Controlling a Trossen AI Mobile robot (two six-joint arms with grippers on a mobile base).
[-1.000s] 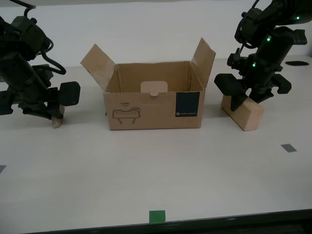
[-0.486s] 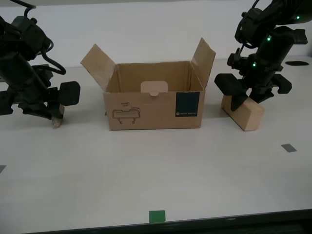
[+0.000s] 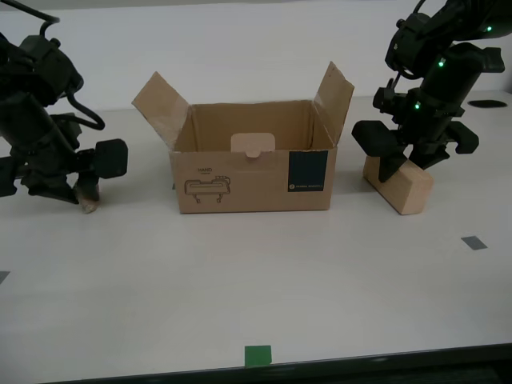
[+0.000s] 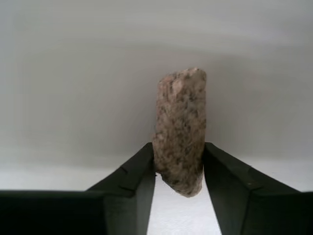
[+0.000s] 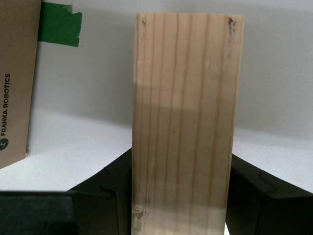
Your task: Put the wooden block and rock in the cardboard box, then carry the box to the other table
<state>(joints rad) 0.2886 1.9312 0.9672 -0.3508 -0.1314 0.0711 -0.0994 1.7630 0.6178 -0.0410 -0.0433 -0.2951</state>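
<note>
Right now the cardboard box (image 3: 254, 170) sits open toward the far middle of the table (image 3: 320, 280), its two side flaps raised. My first gripper (image 5: 181, 196) is clamped on the wooden block (image 3: 402, 186), which rests tilted on the tabletop just beside the box, toward the exterior view's right. My second gripper (image 4: 178, 169) pinches the rock (image 4: 180, 129) between its jaws, low over the table well apart from the box on the other side. A green tape square (image 3: 258, 355) marks the table's near edge.
</note>
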